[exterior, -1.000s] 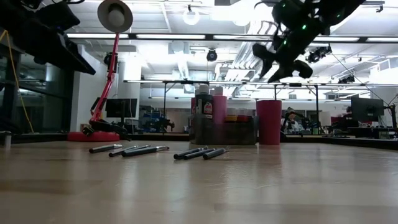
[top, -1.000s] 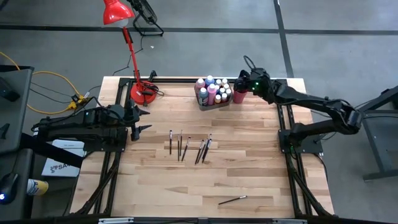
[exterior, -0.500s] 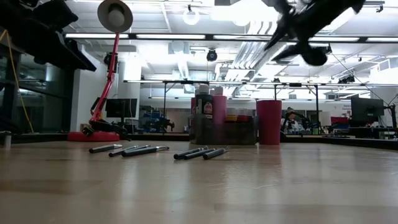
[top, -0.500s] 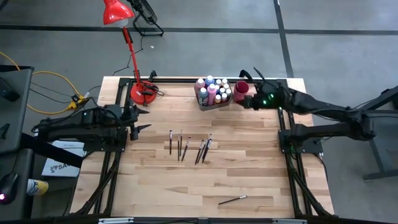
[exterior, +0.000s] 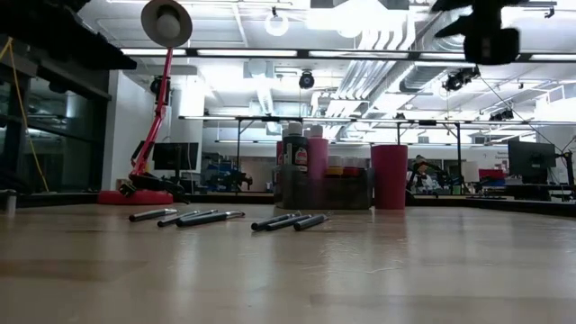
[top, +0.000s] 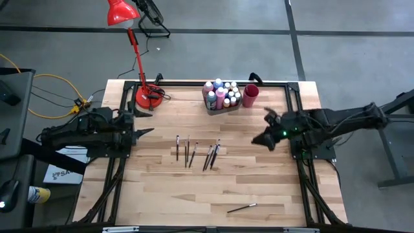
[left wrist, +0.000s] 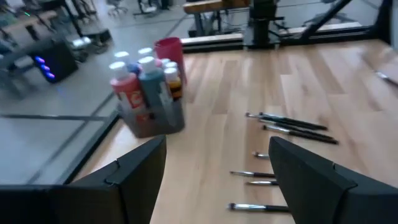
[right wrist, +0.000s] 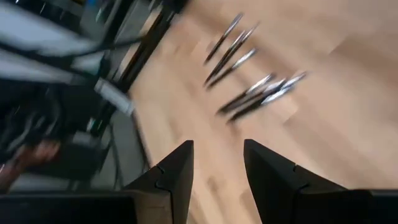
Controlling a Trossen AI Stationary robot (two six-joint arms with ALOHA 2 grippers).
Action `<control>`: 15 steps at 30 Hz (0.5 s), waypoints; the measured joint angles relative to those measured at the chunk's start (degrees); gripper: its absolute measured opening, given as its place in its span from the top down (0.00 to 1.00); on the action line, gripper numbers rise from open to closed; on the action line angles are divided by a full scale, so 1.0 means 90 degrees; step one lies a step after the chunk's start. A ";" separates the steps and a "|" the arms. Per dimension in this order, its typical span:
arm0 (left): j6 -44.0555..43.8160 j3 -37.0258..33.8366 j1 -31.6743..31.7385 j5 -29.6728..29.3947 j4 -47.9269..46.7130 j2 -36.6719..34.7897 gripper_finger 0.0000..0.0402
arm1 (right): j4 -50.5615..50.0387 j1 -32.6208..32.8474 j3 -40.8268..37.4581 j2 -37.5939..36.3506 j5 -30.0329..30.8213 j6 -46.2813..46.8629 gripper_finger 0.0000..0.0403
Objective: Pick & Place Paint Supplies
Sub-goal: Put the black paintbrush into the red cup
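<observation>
The table [top: 259, 181] is a light butcher-block wood top on a dark metal frame, standing on a grey concrete floor. The low view looks across it into a workshop with strip lights, ceiling ducts and distant benches.

At the far edge stands a grey rectangular bin [top: 222, 107] crowded with small round-capped paint bottles [top: 222, 94], and a red cup [top: 251, 95] stands just beside it toward the right. A red desk lamp [top: 136, 61] with a round base and a long thin stem stands at the far left corner.

Near the middle of the table lie slim dark-handled brushes [top: 197, 152] in 2 loose clusters, with 1 brush [top: 242, 208] alone near the front edge.

The right gripper [top: 264, 139] hangs over the table's right side, to the right of the brush clusters, its fingers apart and holding nothing. The left gripper [top: 145, 132] waits at the left edge, spread wide and empty. Nothing lies between either gripper and the brushes.
</observation>
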 joint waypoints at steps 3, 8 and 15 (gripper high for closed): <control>-0.0069 -0.0105 -0.0001 0.0229 0.0209 0.0013 0.31 | 0.0041 0.0635 0.0000 0.0124 -0.0084 0.0007 0.67; -0.0309 -0.0590 -0.0002 0.0576 0.0896 -0.0004 0.31 | 0.0041 0.1693 0.0000 0.0520 -0.0247 -0.0025 0.67; -0.0876 -0.1223 -0.0002 0.0711 0.2008 -0.0002 0.31 | -0.0116 0.2793 0.0000 0.1459 -0.0764 -0.0599 0.67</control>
